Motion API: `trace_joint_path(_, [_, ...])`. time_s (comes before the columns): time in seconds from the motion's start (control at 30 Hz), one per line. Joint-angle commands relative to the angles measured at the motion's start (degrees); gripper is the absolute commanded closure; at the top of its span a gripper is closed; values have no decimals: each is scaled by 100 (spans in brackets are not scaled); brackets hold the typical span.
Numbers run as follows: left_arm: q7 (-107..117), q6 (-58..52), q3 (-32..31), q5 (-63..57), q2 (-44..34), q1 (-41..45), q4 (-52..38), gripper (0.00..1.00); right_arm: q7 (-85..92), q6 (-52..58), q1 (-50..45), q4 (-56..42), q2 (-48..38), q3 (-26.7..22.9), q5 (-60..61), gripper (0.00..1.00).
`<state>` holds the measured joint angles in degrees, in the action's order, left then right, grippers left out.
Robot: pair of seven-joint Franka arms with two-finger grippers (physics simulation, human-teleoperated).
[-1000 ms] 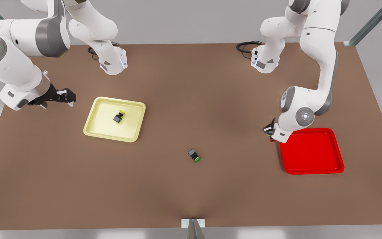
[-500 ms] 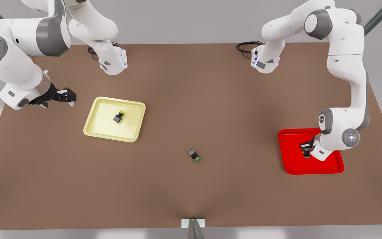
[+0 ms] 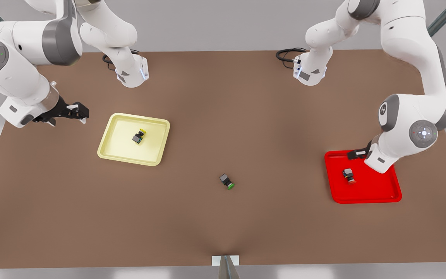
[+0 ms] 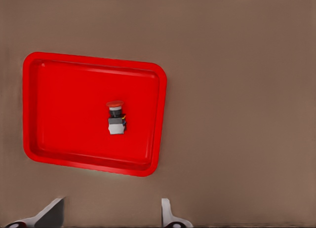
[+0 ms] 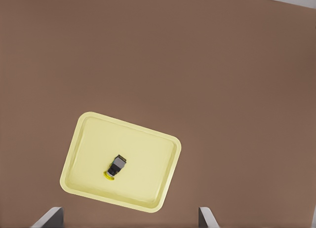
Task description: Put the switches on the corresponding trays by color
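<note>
Since the earlier frame, the red switch [image 3: 349, 175] has been released onto the red tray [image 3: 378, 193]; the left hand [image 3: 356, 154], open and empty, is raised at its 12 o'clock. The yellow switch [image 3: 139, 136] lies in the yellow tray [image 3: 108, 153]; the right hand [image 3: 76, 112] waits open at its 9 o'clock. Both switches are judged light and rigid, best gripped across the black body.

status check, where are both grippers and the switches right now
Left gripper open, empty, above red tray; right gripper open, waiting beside yellow tray. Red switch in red tray, yellow switch in yellow tray. Green switch loose mid-table, nothing blocking.

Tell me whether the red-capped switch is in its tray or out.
In: the red-capped switch lies on the red tray floor, inside the rim, free of any end effector.
</note>
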<state>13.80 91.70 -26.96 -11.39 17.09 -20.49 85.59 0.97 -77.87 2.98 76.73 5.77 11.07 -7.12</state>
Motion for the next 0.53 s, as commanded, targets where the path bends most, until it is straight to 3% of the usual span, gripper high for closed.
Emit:
trace_joint_path(0.0, [9,-187,-55,23,-4,1,-156,0,0,0,1,0,-5,1,0,0])
trace_joint_path(0.07, [-35,-706,-284,-21,-30,-16,-781,0,0,0,1,0,-5,1,0,0])
trace_joint_path(0.2, [-70,-899,-109,41,-443,194,-772,0,0,0,1,0,3,1,0,0])
trace_joint_path(0.3, [-201,-979,1613,585,-716,1530,-649,0,0,0,1,0,-5,1,0,0])
trace_joint_path(0.33, [-579,-935,2536,884,-900,2119,-456,0,0,9,1,0,-5,1,0,0])
trace_joint_path(0.4, [-738,-618,2775,920,-1516,2251,581,0,0,0,1,0,-5,1,0,0])
trace_joint_path(0.5, [-1072,-697,3003,920,-1481,2181,537,0,0,9,1,0,-5,9,0,0])
